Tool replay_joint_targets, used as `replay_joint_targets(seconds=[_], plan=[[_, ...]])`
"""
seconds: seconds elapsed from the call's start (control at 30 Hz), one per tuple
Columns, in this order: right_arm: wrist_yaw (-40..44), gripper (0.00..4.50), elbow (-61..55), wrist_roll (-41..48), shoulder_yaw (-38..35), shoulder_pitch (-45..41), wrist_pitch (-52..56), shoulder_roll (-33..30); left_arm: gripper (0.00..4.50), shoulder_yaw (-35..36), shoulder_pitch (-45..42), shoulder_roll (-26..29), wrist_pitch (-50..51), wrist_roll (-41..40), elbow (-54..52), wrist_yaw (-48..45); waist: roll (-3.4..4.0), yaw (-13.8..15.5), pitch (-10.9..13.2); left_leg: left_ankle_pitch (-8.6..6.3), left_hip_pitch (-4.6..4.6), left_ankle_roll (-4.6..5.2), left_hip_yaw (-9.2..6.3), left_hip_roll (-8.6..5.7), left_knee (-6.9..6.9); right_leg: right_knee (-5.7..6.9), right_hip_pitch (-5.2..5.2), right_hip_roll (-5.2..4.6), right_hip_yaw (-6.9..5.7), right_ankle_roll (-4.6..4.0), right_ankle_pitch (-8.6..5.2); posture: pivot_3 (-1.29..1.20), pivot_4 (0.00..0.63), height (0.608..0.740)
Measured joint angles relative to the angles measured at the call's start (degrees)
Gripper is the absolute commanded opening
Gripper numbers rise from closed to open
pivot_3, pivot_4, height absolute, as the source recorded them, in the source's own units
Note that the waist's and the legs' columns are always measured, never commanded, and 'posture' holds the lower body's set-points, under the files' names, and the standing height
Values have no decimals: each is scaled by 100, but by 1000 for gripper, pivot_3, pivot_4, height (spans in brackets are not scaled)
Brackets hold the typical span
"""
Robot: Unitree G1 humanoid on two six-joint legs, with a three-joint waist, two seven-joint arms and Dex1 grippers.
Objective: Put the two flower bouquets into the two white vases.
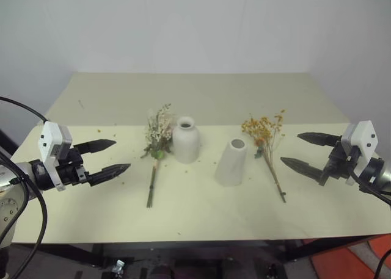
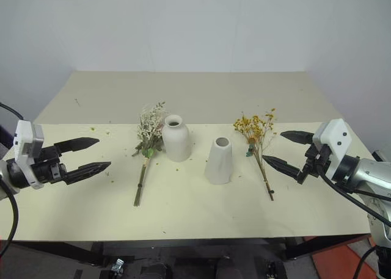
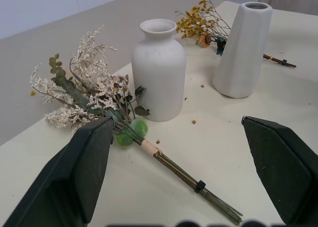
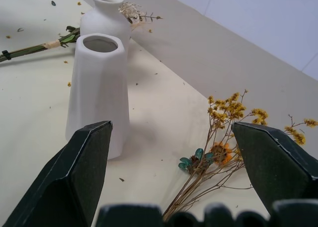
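Both bouquets lie flat on the tabletop [image 1: 91, 99] beside their vases. My left claw [image 1: 111, 157] and right claw [image 1: 303, 151] hover wide open, empty. I'd pinch the cream bouquet [image 1: 157, 132] high on its stems, near the bottle vase [image 1: 186, 140].

The cream-white bouquet [image 1: 157, 141] lies flat on the table, its flower head just beside the rounded bottle vase [image 1: 186, 140], which stands upright. The cone vase [image 1: 231, 162] also stands upright, and the yellow-orange bouquet [image 1: 265, 141] lies flat near it, apart.
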Motion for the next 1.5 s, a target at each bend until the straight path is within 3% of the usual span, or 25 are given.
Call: replay_joint_targets(seconds=[0.33,0.47,0.67,0.8,0.97,1.07,1.33,1.47,1.5], plan=[[-38,4485,-17,0,-2,47,0,0,4500,-322,-350,1,149,323,55,478,0,12,0,0,0,0,-1,-1,0,1,2,0,0,1,0,0,150,740],[-60,4485,-34,0,11,28,0,1,4500,-1059,-984,266,1466,401,35,1155,-1,11,0,0,-3,0,-3,-2,1,0,0,0,-1,4,1,0,150,740],[-112,4485,-23,-3,66,-38,-3,50,4500,-2135,-2297,138,3105,472,-8,1905,-1,4,0,0,-3,0,-5,-5,1,2,1,0,-1,8,2,0,150,740],[-148,4485,-27,-9,128,-103,-9,129,4500,-2938,-3193,-563,4133,605,298,2381,-2,7,0,0,-2,0,-7,-7,4,3,4,1,-2,10,3,0,150,740],[-218,4485,-60,-8,167,-102,-11,176,4500,-3714,-3723,-1278,4686,1093,957,2912,-2,-22,0,0,-5,0,-7,-8,2,3,-1,2,0,10,2,0,150,740],[-269,4500,-150,-4,165,-79,-11,194,3966,-4017,-3887,-1626,4678,1458,1554,3157,-2,-10,0,1,-1,0,-8,-9,3,6,2,2,0,10,3,0,150,740],[-318,4500,-292,1,67,80,-11,213,1368,-4027,-4084,-1725,4345,1925,2157,3233,-1,2,0,1,1,-1,-9,-10,3,6,5,-1,0,11,3,0,150,740],[-326,4500,-305,1,43,143,-11,254,255,-3902,-4135,-1701,4255,2120,2338,3249,-2,-4,0,1,-2,-1,-9,-10,3,5,1,0,0,11,3,0,150,740],[-327,4500,-305,0,43,143,-11,263,167,-3861,-4149,-1700,4230,2139,2355,3248,-1,-1,0,1,-4,-1,-9,-10,3,5,1,-1,-1,11,3,0,150,740]])
